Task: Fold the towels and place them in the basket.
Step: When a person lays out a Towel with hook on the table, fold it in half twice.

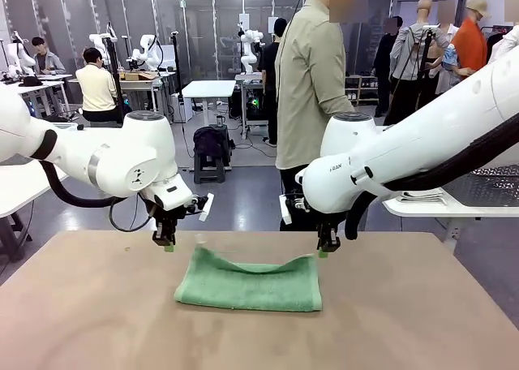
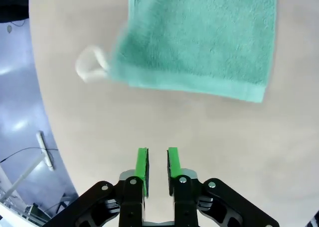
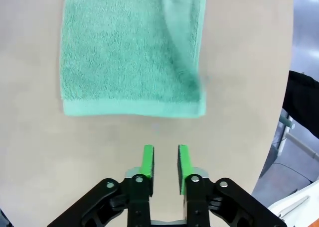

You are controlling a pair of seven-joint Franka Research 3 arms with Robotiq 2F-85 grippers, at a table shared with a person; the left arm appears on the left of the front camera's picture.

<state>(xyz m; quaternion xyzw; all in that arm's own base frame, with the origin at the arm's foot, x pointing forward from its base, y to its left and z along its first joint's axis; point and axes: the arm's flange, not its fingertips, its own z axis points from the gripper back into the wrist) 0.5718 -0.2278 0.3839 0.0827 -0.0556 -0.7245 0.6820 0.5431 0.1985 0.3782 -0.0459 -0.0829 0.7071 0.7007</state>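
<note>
busy lab of robot benches behind, and in front of it a tan table (image 1: 97, 305) with a person standing at its far side. at the left, the left gripper (image 1: 168, 244) hangs just above the tabletop past the towel's far left corner, its green pads parted a little with nothing between them. a white loop (image 2: 84, 67) sticks out from that corner. the towel (image 1: 251, 285) lies mid-table between the two arms, doubled over. its upper layer sags in the middle, and its far right corner is raised just under the right gripper (image 1: 326, 250). that pincer too stands slightly parted and empty in its wrist view. far right, on a white side table, sits dark mesh that looks like the basket (image 1: 491, 187), well apart from the towel. the risks, as i judge them: the raised corner may drop askew, leaving the edges mismatched. a later pinch may catch only the top layer, so the fold opens when lifted. the stray loop could snag a finger, and the carry to the basket gives a loose fold room to slip. the one bit of writing is small dark lettering on the right arm, roughly "fran", the rest hidden; the towel shows no tag.
</note>
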